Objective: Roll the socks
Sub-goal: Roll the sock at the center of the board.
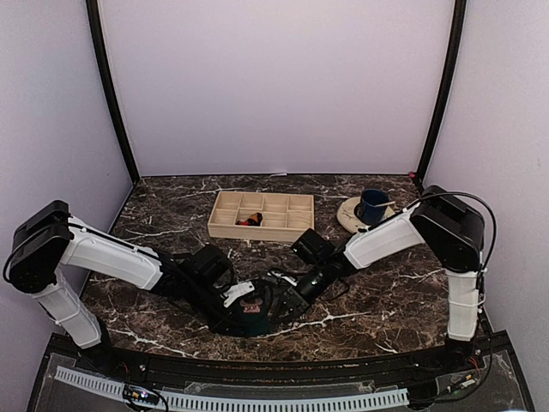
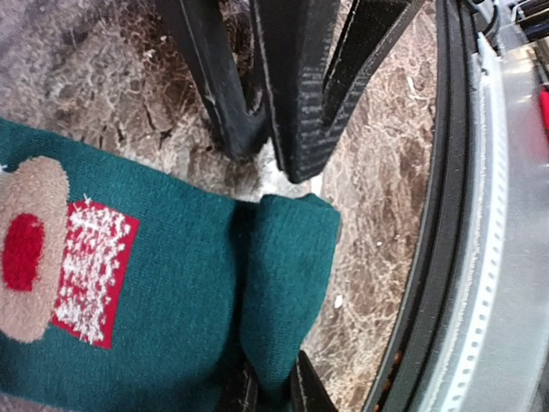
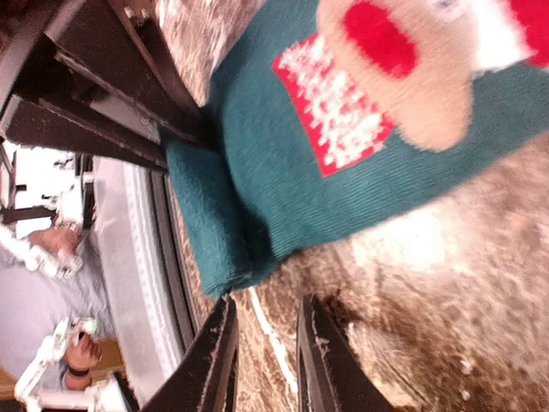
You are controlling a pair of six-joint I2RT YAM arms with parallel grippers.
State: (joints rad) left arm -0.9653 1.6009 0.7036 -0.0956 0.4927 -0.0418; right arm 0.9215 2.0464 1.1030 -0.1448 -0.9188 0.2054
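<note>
The dark teal-green sock (image 2: 171, 283) with the tan, red-nosed animal figure lies flat on the marble table near its front edge, and it shows in the top view (image 1: 255, 311). Its near end is folded over into a thick lip (image 2: 292, 257). My left gripper (image 2: 274, 378) is shut on that folded lip. My right gripper (image 3: 266, 318) is slightly open and empty, its tips on the marble just beside the folded end (image 3: 206, 232). Both grippers meet over the sock in the top view, left (image 1: 238, 294) and right (image 1: 287, 296). No black argyle sock is identifiable on the table.
A wooden compartment tray (image 1: 262, 215) stands behind the sock, with a small dark and orange-red bundle (image 1: 250, 221) in one compartment. A blue cup on a white plate (image 1: 372, 206) stands at the back right. The table's black front rail (image 2: 446, 215) runs close by the sock.
</note>
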